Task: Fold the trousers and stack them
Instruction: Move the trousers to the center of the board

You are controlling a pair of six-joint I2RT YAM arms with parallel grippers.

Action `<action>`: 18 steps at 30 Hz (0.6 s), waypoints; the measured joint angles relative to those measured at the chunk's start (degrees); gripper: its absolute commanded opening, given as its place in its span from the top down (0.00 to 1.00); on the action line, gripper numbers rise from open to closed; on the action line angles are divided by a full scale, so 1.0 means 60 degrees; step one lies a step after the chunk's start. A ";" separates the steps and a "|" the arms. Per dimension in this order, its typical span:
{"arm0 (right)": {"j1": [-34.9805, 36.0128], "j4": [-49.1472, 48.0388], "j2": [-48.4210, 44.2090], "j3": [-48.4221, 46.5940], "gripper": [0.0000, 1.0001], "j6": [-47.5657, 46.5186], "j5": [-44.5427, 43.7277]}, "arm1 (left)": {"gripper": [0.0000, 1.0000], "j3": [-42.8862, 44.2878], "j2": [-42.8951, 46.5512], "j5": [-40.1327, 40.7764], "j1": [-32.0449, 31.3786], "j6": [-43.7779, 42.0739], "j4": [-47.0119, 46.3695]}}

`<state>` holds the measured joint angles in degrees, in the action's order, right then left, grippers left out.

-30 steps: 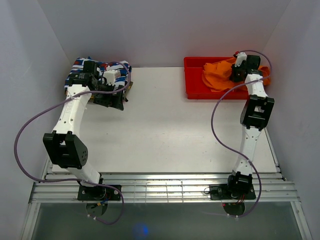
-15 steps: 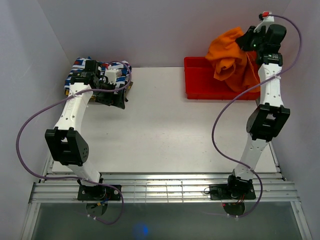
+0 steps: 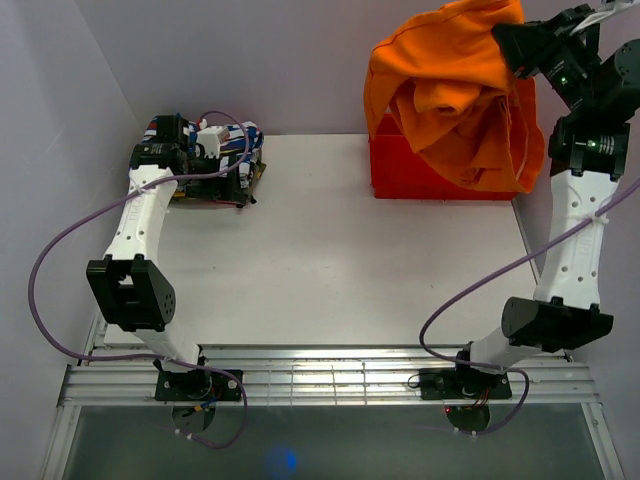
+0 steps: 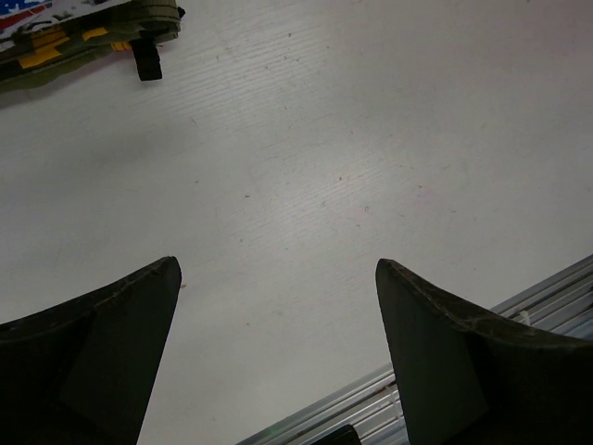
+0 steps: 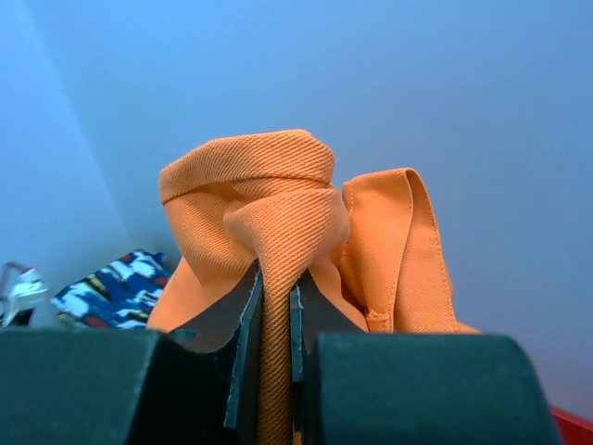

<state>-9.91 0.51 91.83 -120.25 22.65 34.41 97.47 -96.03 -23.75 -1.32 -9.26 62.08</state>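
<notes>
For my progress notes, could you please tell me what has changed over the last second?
The right gripper, shut on the trousers, rose and hoisted them up from the red tray; they now hang over it. The left gripper stayed open near the patterned clothes.

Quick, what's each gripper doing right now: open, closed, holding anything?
Left gripper: open, holding nothing.
Right gripper: shut on the large bright-orange cloth trousers, which hang above the red plastic tray.

Even, soft overhead light; faint shadows, blurred foreground in wrist views.
</notes>
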 measured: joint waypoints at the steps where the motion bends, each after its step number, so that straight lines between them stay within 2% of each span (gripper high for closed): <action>1: 0.0033 -0.0087 -0.0415 0.0361 0.92 0.0080 0.0171 | 0.02 0.0018 0.0000 -0.0069 0.0044 0.0062 -0.0018; 7: 0.0863 -0.0222 -0.2623 0.3344 0.92 0.0138 0.1122 | 0.02 0.0149 0.0047 -0.0561 0.0189 0.0375 -0.0168; 11: 0.2470 0.0397 -0.3526 0.6175 0.92 -0.0568 0.1308 | 0.02 0.0142 0.0248 -0.0710 0.0189 0.0448 -0.0186; 15: 0.4062 0.1191 -0.3424 0.8342 0.89 -0.1545 0.0991 | 0.02 -0.0047 0.0692 -0.0823 0.0189 0.0448 -0.0259; 16: 0.4390 0.1377 -0.3319 0.8703 0.82 -0.1756 0.0882 | 0.02 -0.0135 0.0805 -0.0856 0.0189 0.0444 -0.0270; 17: 0.4790 0.1603 -0.3129 0.8980 0.65 -0.1953 0.0769 | 0.02 -0.0248 0.0925 -0.0896 0.0189 0.0437 -0.0284; 18: 0.5136 0.1894 -0.2841 0.9092 0.34 -0.2127 0.0703 | 0.02 -0.0342 0.1009 -0.0922 0.0189 0.0423 -0.0288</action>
<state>20.91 11.88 74.78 -65.69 9.89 38.63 95.42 -89.97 -29.28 -0.19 -6.72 60.36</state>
